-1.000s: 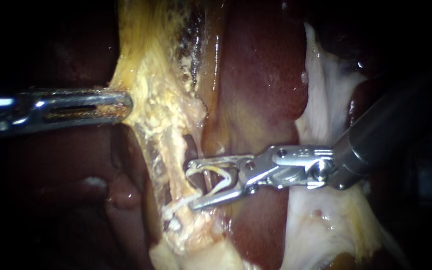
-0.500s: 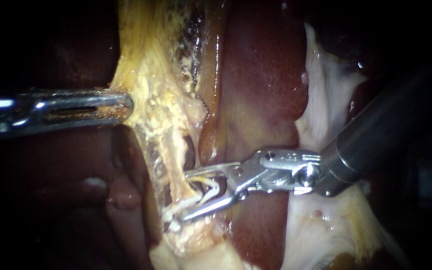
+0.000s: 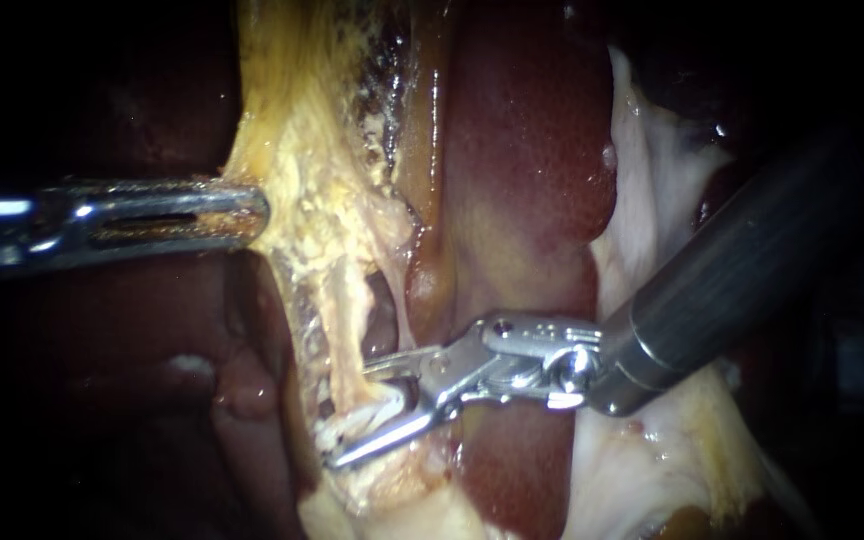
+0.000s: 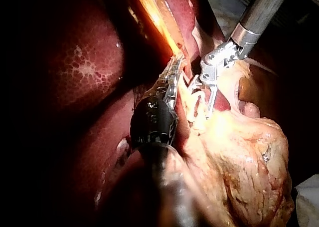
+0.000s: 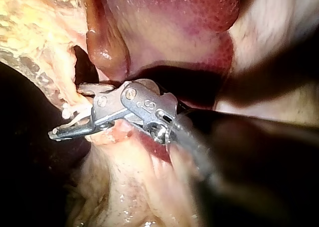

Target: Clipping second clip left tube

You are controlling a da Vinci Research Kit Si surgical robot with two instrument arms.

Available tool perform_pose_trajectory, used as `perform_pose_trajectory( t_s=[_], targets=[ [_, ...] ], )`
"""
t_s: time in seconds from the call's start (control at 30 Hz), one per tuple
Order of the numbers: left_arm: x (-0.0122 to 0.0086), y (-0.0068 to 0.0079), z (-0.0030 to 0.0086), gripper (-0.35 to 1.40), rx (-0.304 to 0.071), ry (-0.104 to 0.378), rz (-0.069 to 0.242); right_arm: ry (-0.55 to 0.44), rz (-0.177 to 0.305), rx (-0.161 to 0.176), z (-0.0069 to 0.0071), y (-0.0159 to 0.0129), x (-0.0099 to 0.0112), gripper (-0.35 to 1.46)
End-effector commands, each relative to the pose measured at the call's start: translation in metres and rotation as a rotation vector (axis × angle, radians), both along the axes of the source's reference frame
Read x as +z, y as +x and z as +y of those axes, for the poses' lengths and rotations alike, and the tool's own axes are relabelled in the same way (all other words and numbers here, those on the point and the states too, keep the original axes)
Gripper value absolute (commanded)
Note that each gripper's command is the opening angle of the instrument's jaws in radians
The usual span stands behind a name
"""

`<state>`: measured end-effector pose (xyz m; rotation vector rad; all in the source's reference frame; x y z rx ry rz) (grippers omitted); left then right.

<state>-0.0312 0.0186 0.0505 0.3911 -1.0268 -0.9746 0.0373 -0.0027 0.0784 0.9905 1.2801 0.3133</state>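
Right instrument point(image 3: 350, 415), claw: partly spread, both halves bearing on a white clip point(image 3: 397, 397) seated between them, so it pinches the clip. The claw straddles the left tube point(image 3: 350, 320), the pale yellow strand beside a dark window in the tissue. The tube crosses between the two tips, and the clip's legs reach it. A whitish scrap lies on the tube by the lower tip; whether it is a clip cannot be told. Progress, as judged: the clip is placed across the tube but not yet pressed flat. Squeezing it home, letting go and backing out remain. Left instrument point(image 3: 257, 208), claw: pressed together on the edge of the yellow fatty tissue point(image 3: 302, 120), holding it taut away from the liver point(image 3: 512, 150). Change from a second ago: the right claw has pushed further across the tube. Its tips are now past the strand, where before they stood short of it, and its spread is narrower. The left instrument and its hold are unchanged.
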Motion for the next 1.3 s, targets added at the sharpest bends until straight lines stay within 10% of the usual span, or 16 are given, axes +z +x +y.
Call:
perform_pose_trajectory(
  t_s=[0.03, 0.47, 1.3],
  targets=[
    [0.0000, 0.0000, 0.0000, -0.35, 0.000, 0.000, 0.000, 0.001, -0.002, 0.001, 0.0001, -0.0002, -0.0002, 0.49],
    [0.0000, 0.0001, 0.0000, -0.35, 0.000, 0.000, 0.000, 0.030, 0.014, 0.032, 0.0024, -0.0020, -0.0017, 0.44],
    [0.0001, -0.0002, -0.0001, -0.35, -0.001, -0.001, 0.001, 0.085, 0.052, -0.021, 0.0004, -0.0003, -0.0023, 0.33]
  ],
)
